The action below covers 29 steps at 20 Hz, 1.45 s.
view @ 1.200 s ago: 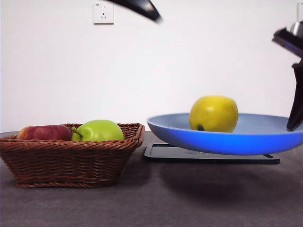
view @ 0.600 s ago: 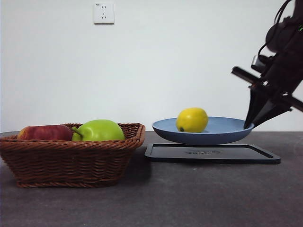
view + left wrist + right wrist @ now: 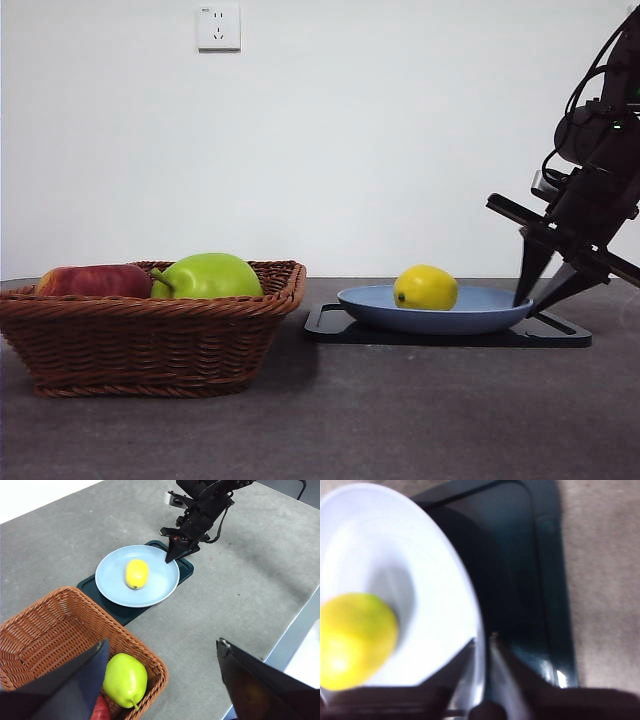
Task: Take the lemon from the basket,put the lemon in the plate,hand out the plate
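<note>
The lemon (image 3: 425, 287) (image 3: 136, 573) (image 3: 355, 640) lies in the light blue plate (image 3: 470, 318) (image 3: 155, 587) (image 3: 440, 580), which rests on a flat black tray (image 3: 450, 338) (image 3: 115, 610). My right gripper (image 3: 540, 298) (image 3: 171, 556) (image 3: 482, 647) is at the plate's right rim, its jaws closed on either side of the rim. High over the near corner of the wicker basket (image 3: 150, 340) (image 3: 50, 625) hangs my left gripper (image 3: 160, 680), open and holding nothing. The front view does not show the left arm.
The basket holds a green stemmed fruit (image 3: 210, 275) (image 3: 125, 680) and a red apple (image 3: 95, 281). It stands left of the tray, close to it. The table's edge (image 3: 295, 625) runs near the basket's side. A wall socket (image 3: 218, 27) sits high on the back wall.
The right gripper has carried the plate with the lemon away from the camera and down; it now rests on the black tray. A black arm tip at the top edge has left the view.
</note>
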Tool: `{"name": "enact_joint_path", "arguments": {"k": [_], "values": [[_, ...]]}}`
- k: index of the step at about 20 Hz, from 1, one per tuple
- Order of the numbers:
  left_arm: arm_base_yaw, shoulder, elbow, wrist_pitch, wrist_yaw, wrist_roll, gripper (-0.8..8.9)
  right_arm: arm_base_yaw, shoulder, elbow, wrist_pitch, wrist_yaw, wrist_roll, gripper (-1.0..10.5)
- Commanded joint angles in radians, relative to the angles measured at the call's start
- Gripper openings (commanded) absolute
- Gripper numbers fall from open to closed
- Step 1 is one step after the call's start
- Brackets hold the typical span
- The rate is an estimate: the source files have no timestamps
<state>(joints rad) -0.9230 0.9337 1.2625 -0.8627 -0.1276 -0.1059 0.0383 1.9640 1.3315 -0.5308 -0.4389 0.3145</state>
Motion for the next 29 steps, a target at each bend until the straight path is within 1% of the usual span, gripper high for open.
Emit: {"name": "enact_joint_path", "arguments": {"k": [1, 3, 5, 8, 9, 10, 12, 14, 16, 17, 18, 20, 21, 23, 25, 27, 29], "values": [[-0.007, 0.005, 0.016, 0.009, -0.003, -0.008, 3.76, 0.002, 0.015, 0.024, 0.008, -0.003, -0.028, 2.4], [-0.007, 0.005, 0.016, 0.011, -0.004, -0.007, 3.76, 0.002, -0.003, 0.024, 0.007, -0.005, -0.033, 2.5], [-0.007, 0.005, 0.016, 0.027, -0.004, -0.006, 3.76, 0.001, -0.044, 0.024, -0.006, -0.004, -0.055, 2.5], [-0.006, 0.016, 0.016, 0.062, -0.008, 0.002, 3.74, 0.003, -0.15, 0.024, -0.071, 0.003, -0.129, 2.5], [-0.006, 0.028, 0.016, 0.074, -0.026, 0.01, 3.74, 0.007, -0.196, 0.024, -0.1, 0.008, -0.155, 2.5], [-0.004, 0.04, 0.016, 0.084, -0.052, 0.031, 3.72, 0.016, -0.24, 0.024, -0.125, 0.032, -0.173, 2.4], [0.004, 0.075, 0.016, 0.102, -0.106, 0.085, 3.18, 0.043, -0.334, 0.023, -0.176, 0.098, -0.202, 2.3], [0.018, 0.118, 0.016, 0.125, -0.137, 0.138, 2.29, 0.077, -0.417, 0.023, -0.214, 0.113, -0.22, 1.9], [0.043, 0.163, 0.016, 0.147, -0.185, 0.171, 1.28, 0.126, -0.491, 0.014, -0.236, 0.115, -0.239, 1.0], [0.064, 0.183, 0.016, 0.151, -0.193, 0.197, 0.71, 0.158, -0.53, 0.006, -0.249, 0.139, -0.249, 0.6], [0.086, 0.195, 0.015, 0.152, -0.189, 0.22, 0.23, 0.187, -0.559, -0.002, -0.262, 0.174, -0.259, 0.2], [0.135, 0.208, 0.014, 0.153, -0.182, 0.239, 0.06, 0.251, -0.629, -0.034, -0.263, 0.282, -0.272, 0.0], [0.166, 0.208, 0.013, 0.153, -0.177, 0.239, 0.06, 0.286, -0.674, -0.065, -0.246, 0.35, -0.271, 0.0], [0.227, 0.198, 0.006, 0.16, -0.149, 0.239, 0.06, 0.336, -0.769, -0.148, -0.172, 0.442, -0.272, 0.0], [0.294, 0.164, -0.037, 0.202, -0.073, 0.238, 0.06, 0.368, -0.886, -0.262, -0.061, 0.468, -0.27, 0.0], [0.352, 0.101, -0.134, 0.288, -0.013, 0.232, 0.06, 0.394, -1.011, -0.391, 0.062, 0.474, -0.271, 0.0], [0.388, 0.014, -0.265, 0.416, 0.006, 0.184, 0.06, 0.413, -1.141, -0.531, 0.215, 0.476, -0.272, 0.0]]}}
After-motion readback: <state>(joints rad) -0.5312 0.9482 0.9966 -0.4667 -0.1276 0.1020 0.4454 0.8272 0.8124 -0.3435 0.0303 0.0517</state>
